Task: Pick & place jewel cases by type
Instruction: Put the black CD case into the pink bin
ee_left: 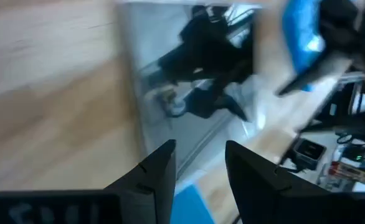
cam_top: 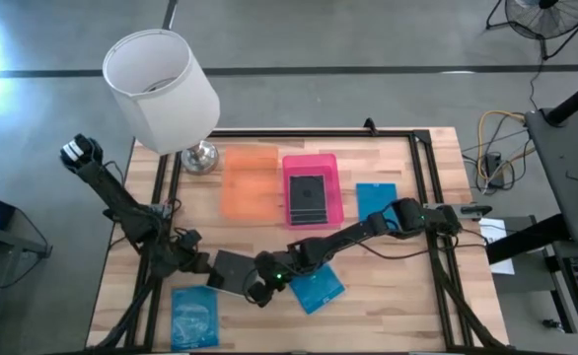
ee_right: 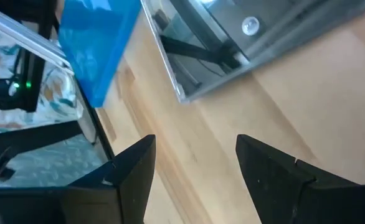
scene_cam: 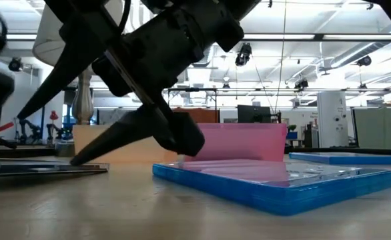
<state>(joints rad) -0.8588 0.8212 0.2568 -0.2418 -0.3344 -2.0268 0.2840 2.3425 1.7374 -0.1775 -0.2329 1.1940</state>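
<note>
- High view: a dark jewel case (cam_top: 232,269) lies flat near the bench (cam_top: 388,306) front edge, between both arms.
- The right tool (cam_top: 260,293) is seen just beside it, fingers spread and empty; the left tool (cam_top: 202,264) is likewise parted, holding nothing.
- The case is judged light, stiff, slippery and crack-prone; an edge grip is advised.
- A blue jewel case (cam_top: 318,287) crowds the right side; the pink tray (cam_top: 336,187) sits behind.

Wooden table (cam_top: 388,306) carries lamp (cam_top: 166,94); orange tray (cam_top: 249,184); pink tray (cam_top: 313,187); blue cases (cam_top: 193,318); dark case (cam_top: 233,269).
</note>
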